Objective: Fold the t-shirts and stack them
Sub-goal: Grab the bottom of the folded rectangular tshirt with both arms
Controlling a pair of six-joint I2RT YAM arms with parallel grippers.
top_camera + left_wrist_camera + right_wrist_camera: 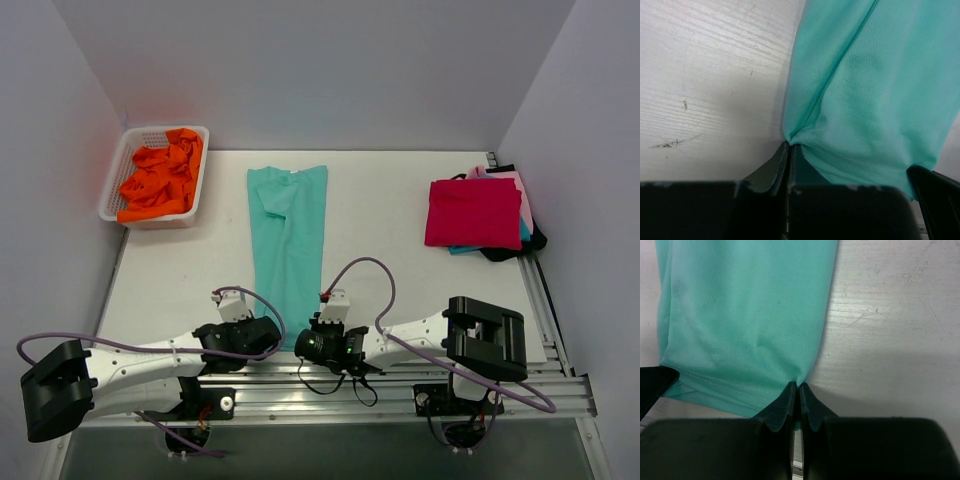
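A teal t-shirt [288, 240] lies folded into a long strip down the middle of the table. My left gripper [262, 338] is shut on its near left corner; in the left wrist view [790, 146] the cloth [865, 100] bunches at the fingertips. My right gripper [318, 340] is shut on the near right corner, and the right wrist view [799, 386] shows the hem [740, 340] pinched. A stack of folded shirts [476, 213], magenta on top, sits at the right.
A white basket [115, 192] with crumpled orange shirts [160, 178] stands at the back left. A black cloth [520, 245] lies under the stack by the right wall. A metal rail [540, 290] runs along the table's right edge.
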